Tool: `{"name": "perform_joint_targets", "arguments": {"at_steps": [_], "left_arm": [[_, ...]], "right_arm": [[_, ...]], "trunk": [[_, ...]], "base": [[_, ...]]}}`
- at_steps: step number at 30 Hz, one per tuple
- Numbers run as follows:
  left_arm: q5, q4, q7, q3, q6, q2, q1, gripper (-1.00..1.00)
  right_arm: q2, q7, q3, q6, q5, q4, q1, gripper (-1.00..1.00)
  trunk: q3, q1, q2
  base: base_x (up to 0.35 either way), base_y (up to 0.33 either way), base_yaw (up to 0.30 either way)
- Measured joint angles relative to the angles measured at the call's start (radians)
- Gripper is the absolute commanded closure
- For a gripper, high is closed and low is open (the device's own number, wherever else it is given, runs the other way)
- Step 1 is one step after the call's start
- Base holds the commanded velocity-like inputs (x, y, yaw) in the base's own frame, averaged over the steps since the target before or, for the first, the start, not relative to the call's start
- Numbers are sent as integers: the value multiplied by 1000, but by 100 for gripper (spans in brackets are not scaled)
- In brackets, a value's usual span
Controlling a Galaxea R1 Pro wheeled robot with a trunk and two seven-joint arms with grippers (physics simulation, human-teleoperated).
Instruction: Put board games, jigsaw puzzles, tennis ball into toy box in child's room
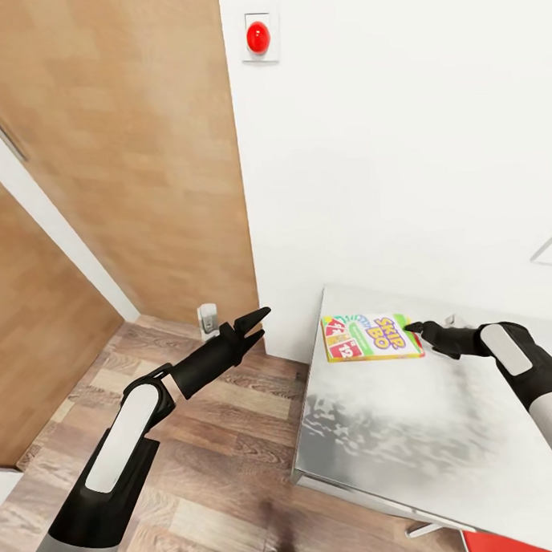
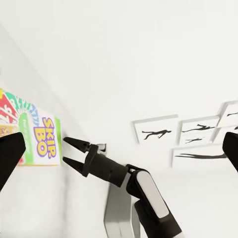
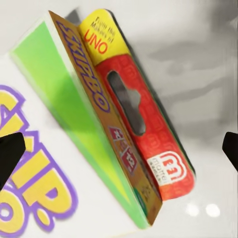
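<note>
- "SKIP BO" in yellow-and-purple letters on the lid of the SKIP-BO box [image 1: 372, 337].
- "SKIP-BO" along its edge; "From the Makers of UNO" on its yellow end.

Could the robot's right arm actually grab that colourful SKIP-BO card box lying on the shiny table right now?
Probably yes. The right gripper hangs open right at the edge of the flat green, yellow and red SKIP-BO box, and nothing stands between them on the glossy pale table.
</note>
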Motion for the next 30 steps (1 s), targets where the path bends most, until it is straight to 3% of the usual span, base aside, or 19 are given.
{"name": "perform_joint_targets", "arguments": {"at_steps": [9, 17, 30], "left_arm": [[0, 0, 0, 0, 0, 0, 0, -100], [0, 0, -1, 0, 0, 0, 0, -100], [0, 0, -1, -1, 0, 0, 0, -100]], "right_arm": [[1, 5, -1, -11, 6, 5, -3, -100], [-1, 79, 0, -15, 0, 6, -3, -100], [-5, 119, 2, -14, 1, 6, -1, -100]], "trunk": [[0, 0, 0], [0, 0, 0], [0, 0, 0]], "base": [[0, 0, 184], [0, 0, 234], [0, 0, 56]]}}
